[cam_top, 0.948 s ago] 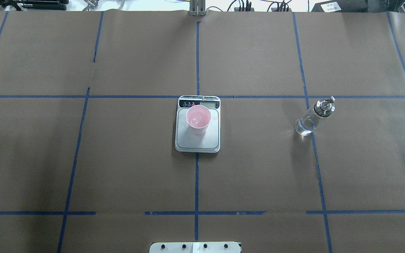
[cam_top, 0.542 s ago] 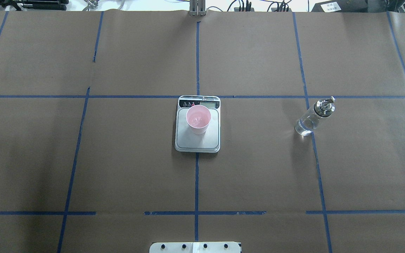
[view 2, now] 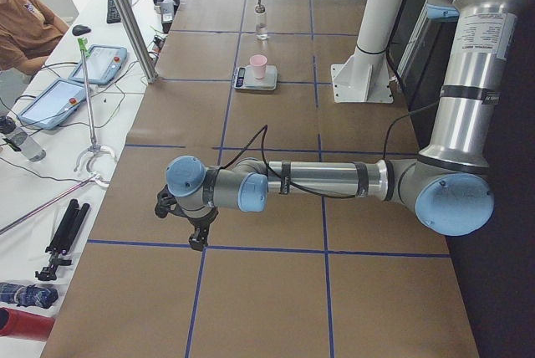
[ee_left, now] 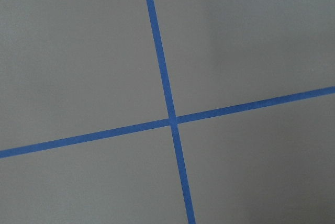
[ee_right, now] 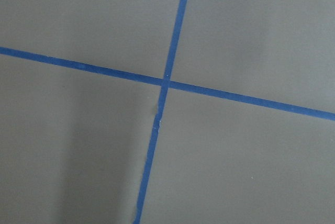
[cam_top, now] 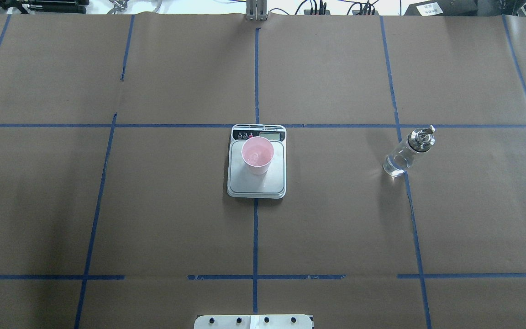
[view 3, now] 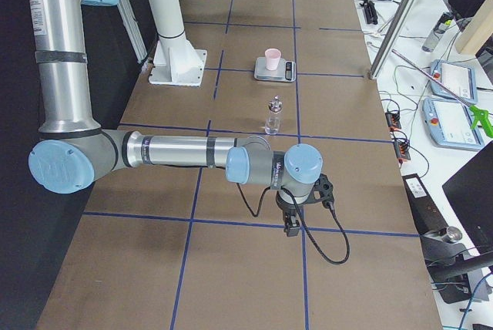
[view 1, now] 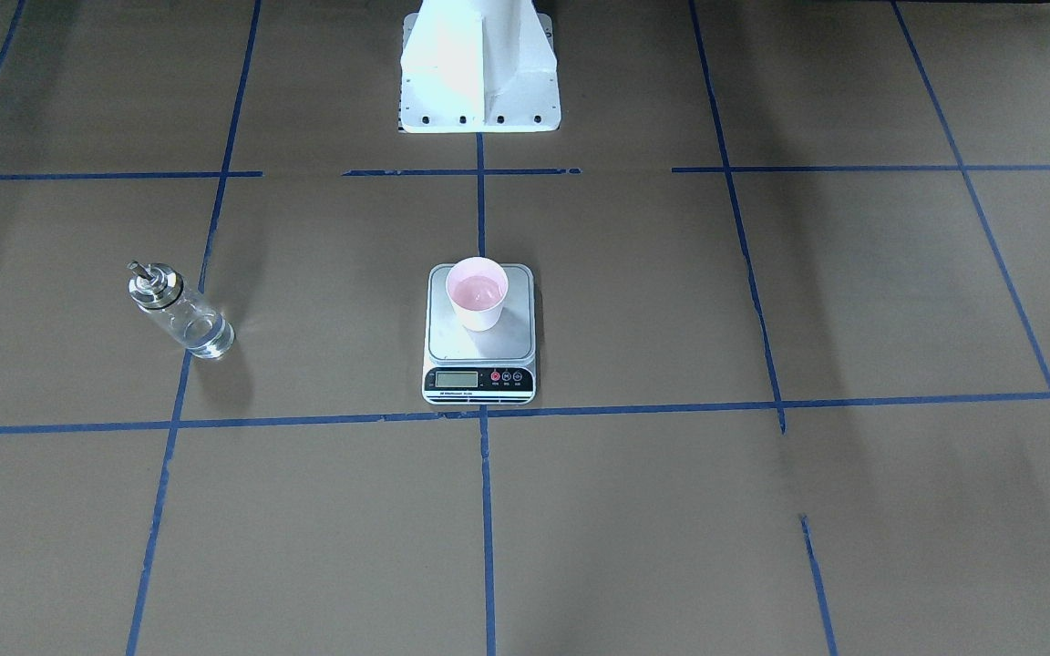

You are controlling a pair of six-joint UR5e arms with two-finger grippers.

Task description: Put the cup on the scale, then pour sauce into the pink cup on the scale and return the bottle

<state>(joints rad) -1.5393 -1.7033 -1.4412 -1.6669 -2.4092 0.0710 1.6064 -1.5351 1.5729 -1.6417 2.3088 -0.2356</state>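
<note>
The pink cup stands upright on the scale at the table's middle, at the middle of the weighing plate; a wet glint shows inside it. The clear bottle with a silver cap stands upright on the robot's right, apart from the scale, with clear sauce low in the glass. Both also show in the front-facing view: cup, scale, bottle. My left gripper hangs far out at the table's left end, my right gripper at its right end. I cannot tell if either is open or shut.
The brown paper table is marked with a grid of blue tape lines. The white robot base stands behind the scale. Tablets, cables and stands lie beyond the far edge. Both wrist views show only paper and tape crossings.
A dark tip at the overhead view's right edge has left the view. The cup, scale and bottle have not moved.
</note>
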